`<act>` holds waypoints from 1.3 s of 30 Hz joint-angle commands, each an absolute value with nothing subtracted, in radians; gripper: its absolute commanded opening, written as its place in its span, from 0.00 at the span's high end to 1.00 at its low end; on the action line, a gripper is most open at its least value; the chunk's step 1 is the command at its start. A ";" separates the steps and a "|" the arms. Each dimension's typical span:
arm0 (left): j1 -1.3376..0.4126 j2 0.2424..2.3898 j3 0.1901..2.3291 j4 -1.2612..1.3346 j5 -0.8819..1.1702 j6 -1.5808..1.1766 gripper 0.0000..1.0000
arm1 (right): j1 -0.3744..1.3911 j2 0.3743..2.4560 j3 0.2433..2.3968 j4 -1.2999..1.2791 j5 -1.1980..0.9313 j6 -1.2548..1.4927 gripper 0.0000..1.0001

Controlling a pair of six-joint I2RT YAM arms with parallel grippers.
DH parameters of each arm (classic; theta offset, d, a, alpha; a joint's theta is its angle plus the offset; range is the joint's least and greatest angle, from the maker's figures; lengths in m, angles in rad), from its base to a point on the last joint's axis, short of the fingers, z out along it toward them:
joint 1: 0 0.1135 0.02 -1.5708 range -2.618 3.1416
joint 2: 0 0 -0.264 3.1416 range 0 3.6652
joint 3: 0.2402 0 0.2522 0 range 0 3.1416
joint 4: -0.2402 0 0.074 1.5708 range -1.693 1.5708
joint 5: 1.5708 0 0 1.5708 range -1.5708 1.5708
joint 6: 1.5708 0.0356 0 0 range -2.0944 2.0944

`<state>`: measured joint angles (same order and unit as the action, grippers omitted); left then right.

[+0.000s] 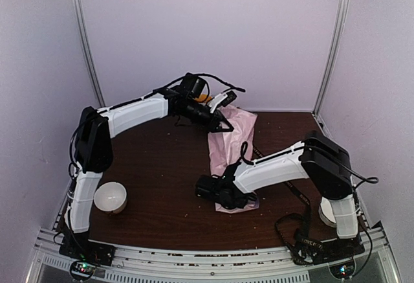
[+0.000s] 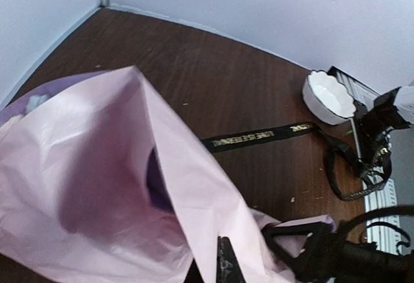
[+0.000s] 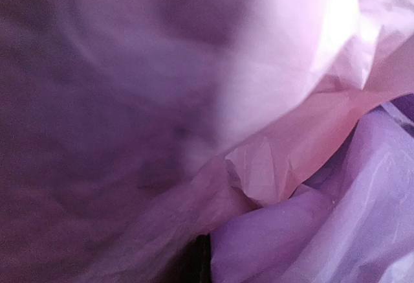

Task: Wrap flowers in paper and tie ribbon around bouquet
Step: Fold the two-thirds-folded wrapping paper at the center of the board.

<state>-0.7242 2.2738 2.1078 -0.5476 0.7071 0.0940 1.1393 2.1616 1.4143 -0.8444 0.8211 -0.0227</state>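
Note:
The pink and lilac paper (image 1: 231,142) lies folded lengthwise over the middle of the table. My left gripper (image 1: 223,125) is at its far, wide end, shut on a raised fold of the pink sheet (image 2: 162,166). At the near, narrow end, my right gripper (image 1: 231,199) is shut on the paper, which fills its wrist view (image 3: 272,166). The flowers are almost wholly hidden inside; only a pale bit (image 2: 33,103) peeks out at the wide end. The black ribbon (image 2: 259,137) with gold lettering runs from beside the paper towards the near right corner (image 1: 303,239).
A white round bowl (image 1: 110,197) stands near the left arm's base. Another white bowl (image 2: 328,95) sits at the near right beside the right arm's base. Something orange (image 1: 204,97) shows behind the left wrist by the back wall.

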 commanded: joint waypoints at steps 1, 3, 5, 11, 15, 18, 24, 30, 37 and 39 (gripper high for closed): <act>-0.618 2.268 2.085 -0.464 0.611 0.040 1.00 | 1.147 2.058 1.363 -0.841 0.826 0.025 0.92; -0.602 2.296 2.084 -0.472 0.580 0.075 1.00 | 1.152 2.027 1.335 -0.835 0.811 0.034 0.88; -0.589 2.330 2.087 -0.476 0.560 0.083 1.00 | 1.157 1.993 1.307 -0.835 0.811 0.046 0.83; -0.529 2.444 2.095 -0.456 0.536 0.022 1.00 | 1.188 1.819 1.197 -0.807 0.732 0.037 0.75; -0.525 2.483 2.105 -0.455 0.554 0.020 1.00 | 1.244 1.708 1.191 -0.803 0.613 -0.004 0.74; -0.525 2.502 2.120 -0.458 0.543 0.012 1.00 | 1.300 1.645 1.223 -0.790 0.487 -0.053 0.74; -0.525 2.514 2.128 -0.477 0.533 0.013 1.00 | 1.301 1.506 1.240 -0.670 0.288 -0.061 0.69; -0.523 2.517 2.128 -0.482 0.522 0.008 1.00 | 1.049 1.518 1.266 -0.625 0.172 0.153 0.69; -0.515 2.523 2.133 -0.482 0.517 -0.008 1.00 | 0.892 1.686 1.248 -0.619 0.064 0.283 0.91; -0.511 2.526 2.135 -0.482 0.521 -0.016 1.00 | 0.921 1.731 1.241 -0.610 0.043 0.254 0.94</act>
<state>-0.5297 2.5114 2.1040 -0.4980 0.5304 0.0040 0.8700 1.6501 1.2545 -0.6167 0.1413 0.2253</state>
